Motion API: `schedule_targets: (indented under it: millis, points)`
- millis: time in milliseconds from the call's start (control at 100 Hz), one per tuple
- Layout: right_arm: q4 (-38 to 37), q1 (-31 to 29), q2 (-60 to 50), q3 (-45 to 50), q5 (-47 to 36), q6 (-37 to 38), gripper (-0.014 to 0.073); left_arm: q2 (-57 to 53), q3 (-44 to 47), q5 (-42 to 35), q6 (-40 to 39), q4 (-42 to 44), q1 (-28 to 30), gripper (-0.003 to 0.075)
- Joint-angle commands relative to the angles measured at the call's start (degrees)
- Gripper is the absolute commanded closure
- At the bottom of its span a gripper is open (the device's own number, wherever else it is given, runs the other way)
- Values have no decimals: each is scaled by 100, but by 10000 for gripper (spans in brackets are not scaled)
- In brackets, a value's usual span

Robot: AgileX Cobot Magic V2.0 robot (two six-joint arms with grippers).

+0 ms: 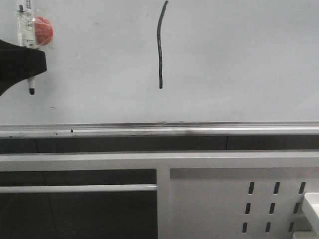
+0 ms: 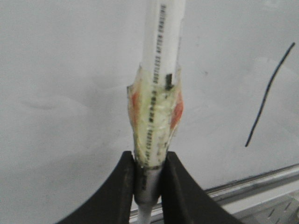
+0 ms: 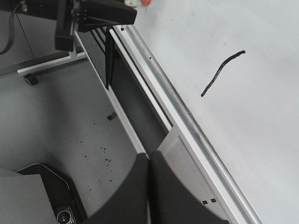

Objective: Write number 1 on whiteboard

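Note:
The whiteboard [image 1: 234,64] fills the upper front view, with a silver tray rail [image 1: 159,129] along its lower edge. The number 1 [image 1: 160,47] is a thin black, slightly bowed stroke near the board's top middle; it also shows in the left wrist view [image 2: 268,95] and the right wrist view [image 3: 220,74]. My left gripper [image 1: 22,62] is at the far left, shut on a white marker [image 2: 156,93] wrapped in tape, its dark tip [image 1: 32,91] pointing down, well left of the stroke. My right gripper [image 3: 149,161] is shut and empty, away from the board.
A white perforated metal frame panel [image 1: 239,199] and crossbars stand below the rail. A white object [image 1: 313,204] sits at the right edge. A red patch [image 1: 44,30] shows behind the taped marker. The right wrist view shows grey floor [image 3: 60,130] with dark specks.

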Motion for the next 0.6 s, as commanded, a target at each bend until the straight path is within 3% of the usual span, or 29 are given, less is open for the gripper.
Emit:
schedule_targets:
  millis: [0, 150, 270, 420, 590]
  points:
    - [-20, -30, -55, -127, -442, 15, 663, -14, -227, -505, -59, -161, -20, 740]
    - [-20, -30, -55, -127, -494, 15, 663, 18, -303, -471, -59, -254, -36, 740]
    - [-20, -30, -55, -127, -494, 15, 663, 18, -303, -579, -17, -962, -310, 741]
    - [-20, -30, -55, -127, -460, 15, 663, 18, -303, -1271, 849, -1574, -821, 741]
    - [-20, -30, -55, -127, -497, 15, 663, 20, -303, -1350, 1052, -2057, -918, 740]
